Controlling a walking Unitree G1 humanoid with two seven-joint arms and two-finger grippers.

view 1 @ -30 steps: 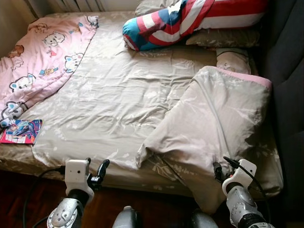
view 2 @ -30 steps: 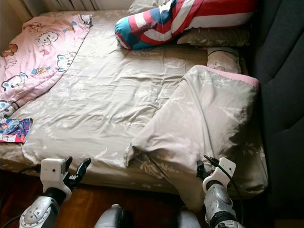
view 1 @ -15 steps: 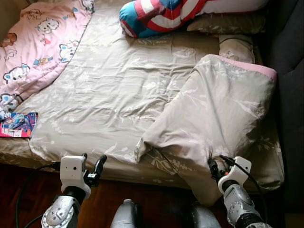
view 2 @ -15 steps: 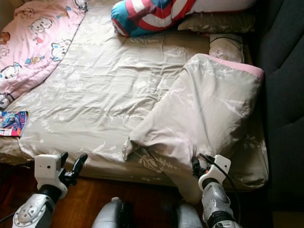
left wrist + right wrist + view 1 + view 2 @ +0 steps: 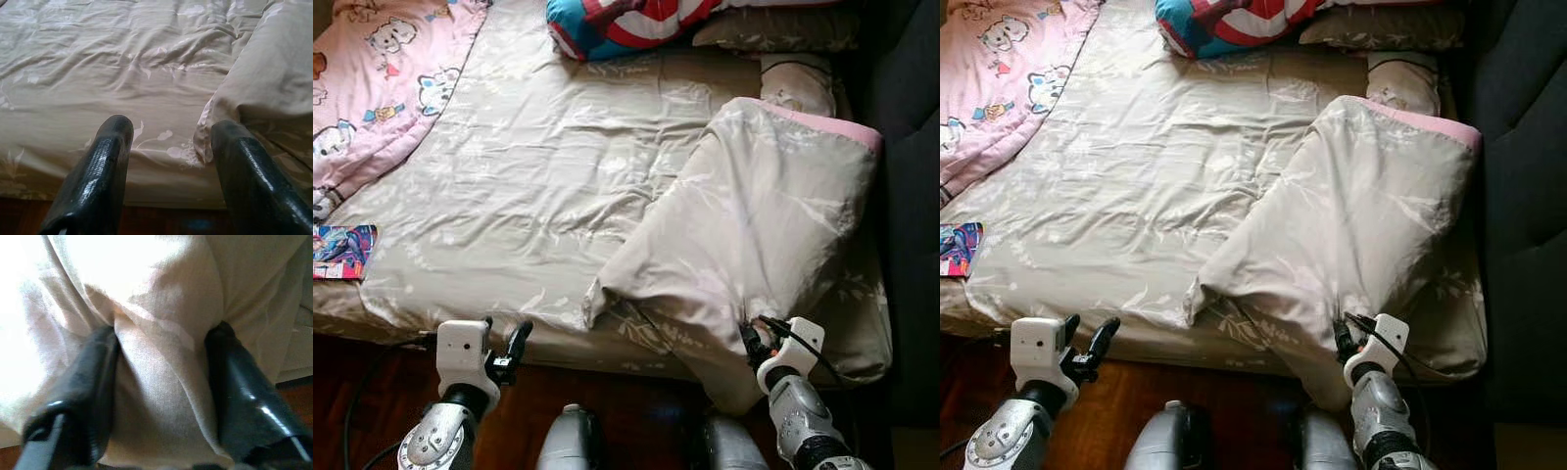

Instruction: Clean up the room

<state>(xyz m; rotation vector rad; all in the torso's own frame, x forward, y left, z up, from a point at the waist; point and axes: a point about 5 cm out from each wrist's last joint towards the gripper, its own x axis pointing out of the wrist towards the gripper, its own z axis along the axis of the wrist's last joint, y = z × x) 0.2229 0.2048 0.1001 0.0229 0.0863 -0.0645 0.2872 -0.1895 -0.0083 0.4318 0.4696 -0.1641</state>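
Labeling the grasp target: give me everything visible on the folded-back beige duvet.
The beige duvet is soft, wrinkled fabric with a faint pale leaf print and a pink edge along its far side. It lies bunched and folded back on the right part of the bed, one corner pointing toward the middle, its near end spilling over the bed's front edge. The right gripper is open, fingers pressed into the hanging fold with cloth between them. The left gripper is apart from it.

i see a beige duvet (image 5: 744, 225) with pale leaf print and pink edge, a pink cartoon-animal blanket (image 5: 372, 88), a red-white-blue striped pillow (image 5: 626, 20)
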